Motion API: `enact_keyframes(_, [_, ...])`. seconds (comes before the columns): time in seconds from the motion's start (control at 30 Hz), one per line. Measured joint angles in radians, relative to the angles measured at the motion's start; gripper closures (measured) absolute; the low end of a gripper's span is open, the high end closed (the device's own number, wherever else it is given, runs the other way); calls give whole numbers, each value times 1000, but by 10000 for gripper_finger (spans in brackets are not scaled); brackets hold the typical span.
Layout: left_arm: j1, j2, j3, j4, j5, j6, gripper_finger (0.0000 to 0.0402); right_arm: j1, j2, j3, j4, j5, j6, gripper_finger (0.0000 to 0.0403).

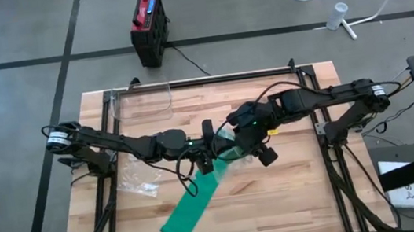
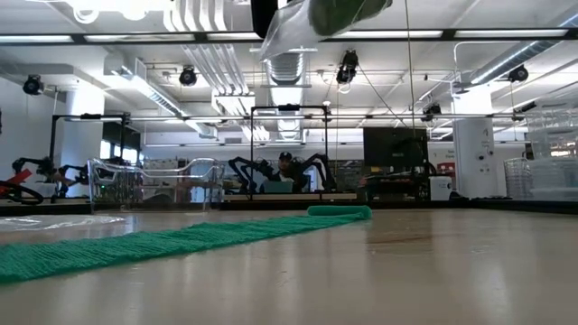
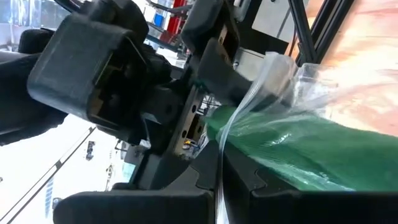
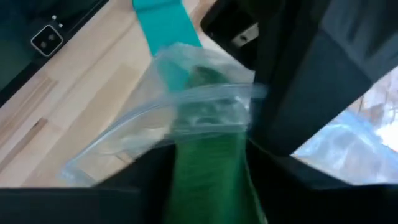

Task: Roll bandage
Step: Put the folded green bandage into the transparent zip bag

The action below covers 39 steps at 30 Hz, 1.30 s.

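On the wooden tabletop (image 1: 296,200) a green bandage (image 1: 191,213) lies flat, its top end lifted in a clear bag (image 1: 224,139) pinched by the closed left pincer (image 1: 206,162), while the right pincer (image 1: 259,153) is about half open.

The centre of the counter (image 1: 296,200) was crowded: my left end effector (image 1: 206,157) and my right end effector (image 1: 254,148) stood near each other there, with a clear plastic bag (image 4: 186,99) between them. The green bandage (image 1: 194,205) lay diagonally from that point toward the front edge, blocking a low pass across the front-left middle. A second crumpled plastic bag (image 1: 137,181) lay just beside my left arm. A clear container (image 1: 140,102) occupied the rear left corner. The right front and the rear centre of the counter lay bare, offering free passage at surface height.
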Motion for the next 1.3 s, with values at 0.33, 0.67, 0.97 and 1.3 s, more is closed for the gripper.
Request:
enact_keyframes(0.33, [-19, -44, -10, 0, -49, 0, 401, 0, -145, 6, 36, 61, 0, 99])
enact_keyframes(0.67, [-14, -140, -71, 36, -148, 28, 401, 0, -327, 6, 41, 154, 27, 144])
enact_keyframes(0.97, [-5, -172, -87, 73, -41, 20, 401, 0, -190, -14, 227, 193, -37, 225])
enact_keyframes(1.3, [-7, -190, -90, 33, -117, 36, 401, 0, -139, 7, 157, 194, -46, 338])
